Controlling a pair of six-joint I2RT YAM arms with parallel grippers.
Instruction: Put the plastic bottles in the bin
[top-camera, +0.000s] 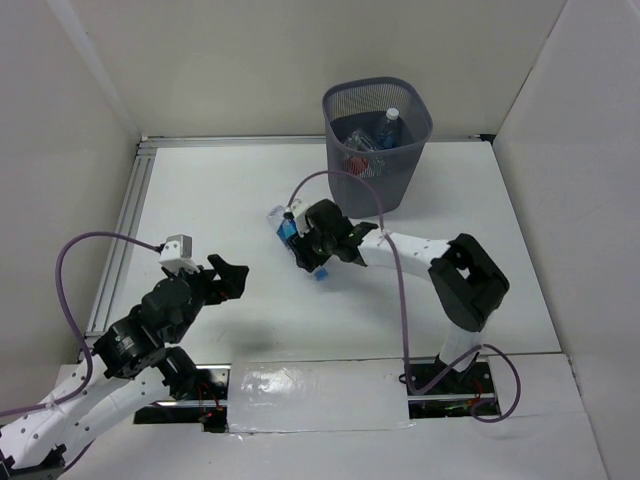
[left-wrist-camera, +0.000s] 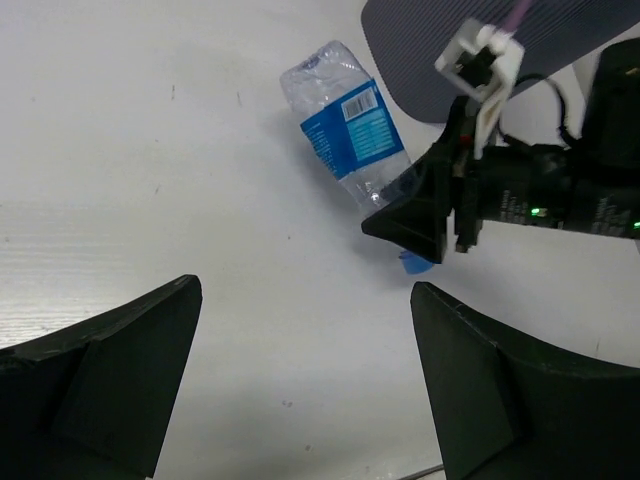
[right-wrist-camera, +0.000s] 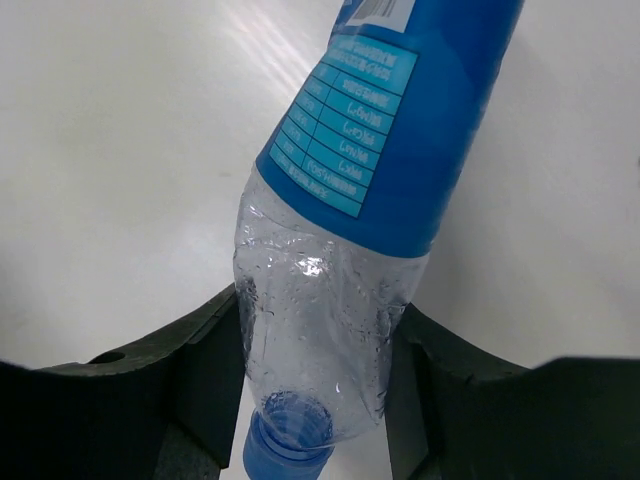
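A clear bottle with a blue label and blue cap (top-camera: 290, 236) is held just above the white table, seen also in the left wrist view (left-wrist-camera: 347, 132) and the right wrist view (right-wrist-camera: 370, 180). My right gripper (top-camera: 312, 250) is shut on its neck end; both fingers (right-wrist-camera: 190, 370) press the clear shoulder above the cap. The dark mesh bin (top-camera: 377, 140) stands at the back and holds several bottles, one with a white cap, one with red. My left gripper (top-camera: 232, 275) is open and empty over bare table to the bottle's left, its fingers (left-wrist-camera: 110, 380) wide apart.
White walls close in the table on three sides. A metal rail (top-camera: 125, 220) runs along the left edge. A purple cable (top-camera: 395, 290) loops over the right arm. A taped sheet (top-camera: 315, 395) lies at the near edge between the bases.
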